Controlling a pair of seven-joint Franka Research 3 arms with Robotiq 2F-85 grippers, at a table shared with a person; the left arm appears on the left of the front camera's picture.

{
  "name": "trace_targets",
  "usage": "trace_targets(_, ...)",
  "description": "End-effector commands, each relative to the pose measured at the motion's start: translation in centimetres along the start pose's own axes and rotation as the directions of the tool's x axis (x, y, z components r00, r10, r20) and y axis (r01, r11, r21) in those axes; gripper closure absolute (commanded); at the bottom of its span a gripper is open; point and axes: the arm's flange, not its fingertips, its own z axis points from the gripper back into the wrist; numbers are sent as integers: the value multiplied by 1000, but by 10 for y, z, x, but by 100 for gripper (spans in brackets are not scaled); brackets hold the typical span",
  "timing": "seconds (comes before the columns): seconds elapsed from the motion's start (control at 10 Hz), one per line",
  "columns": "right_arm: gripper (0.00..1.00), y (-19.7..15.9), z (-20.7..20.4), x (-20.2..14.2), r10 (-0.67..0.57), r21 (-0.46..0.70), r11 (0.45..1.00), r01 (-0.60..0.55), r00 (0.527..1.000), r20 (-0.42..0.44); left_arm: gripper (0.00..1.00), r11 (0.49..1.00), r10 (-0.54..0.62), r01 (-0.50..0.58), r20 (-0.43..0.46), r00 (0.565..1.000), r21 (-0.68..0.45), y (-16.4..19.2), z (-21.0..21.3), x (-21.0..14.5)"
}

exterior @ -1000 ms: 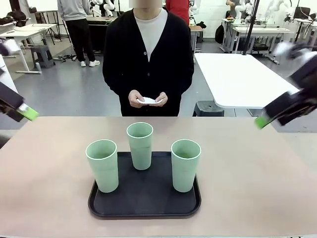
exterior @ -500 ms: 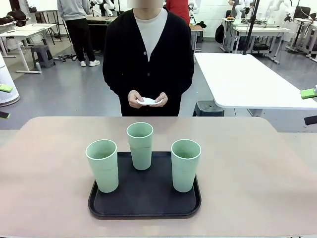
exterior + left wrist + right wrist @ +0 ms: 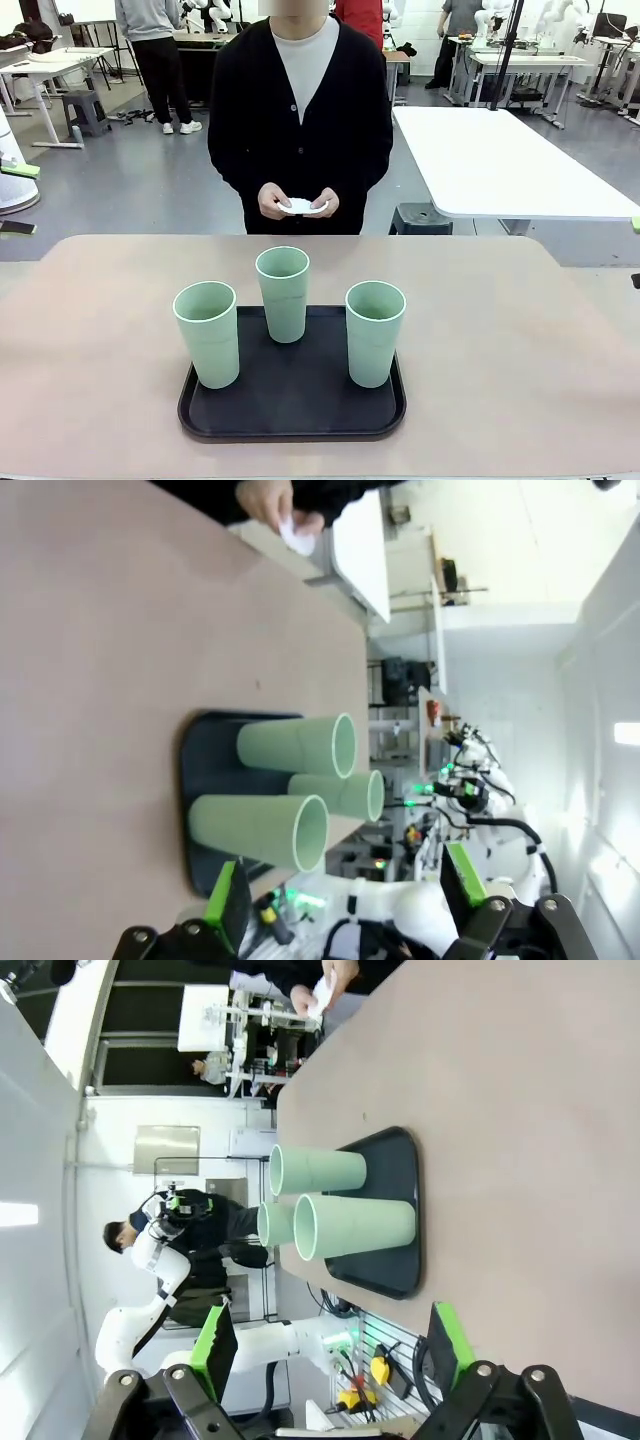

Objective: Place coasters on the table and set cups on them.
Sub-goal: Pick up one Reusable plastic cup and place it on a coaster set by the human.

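Coasters: a small white stack (image 3: 301, 205) is being held at waist height, beyond the far edge of the table; the number of discs cannot be told, and they are not yet laid down.
Person's hands: the left-hand one in the front view (image 3: 273, 200) and the right-hand one (image 3: 326, 200) are brought together in front of a black cardigan, and the stack is pinched between them.
Cups: all three are seen upright and open-mouthed on the tray, each apart from the others.
Left cup (image 3: 207, 335): stood at the tray's left side, towards the robot.
Middle cup (image 3: 282, 293): set at the tray's far edge, farthest from the robot.
Right cup (image 3: 375, 333): stood at the tray's right side, level with the left cup.
Tray (image 3: 290, 408): black with rounded corners, laid at the middle of the table on the robot's side.
Table (image 3: 520, 340): the beige top is spread wide to either side of the tray.
Left gripper (image 3: 345, 900): seen in the left wrist view with its fingers spread wide and nothing between the green pads; it is held well back from the cups.
Right gripper (image 3: 330, 1350): seen in the right wrist view, likewise spread wide and gripping nothing, well apart from the tray.
White table (image 3: 490, 160): seen behind and to the right of the person.
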Motion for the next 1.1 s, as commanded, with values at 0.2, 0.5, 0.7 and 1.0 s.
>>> trace_targets(0.2,0,-4,-21,-21,11,0,1000,-11,1000,-17,0,999,-4,6,-59,998,34,13,3,-7)
trace_targets(0.5,0,-5,-29,-20,8,-16,1000,-9,999,-35,0,995,9,2,-115,993,100,11,13,-9)
trace_targets(0.7,0,-2,-33,-18,13,-32,999,-15,999,-49,0,993,12,3,-126,992,119,13,13,-11)
trace_targets(1.0,0,4,-19,-1,-3,-58,998,0,998,-64,0,993,2,12,-122,992,113,13,9,-13)
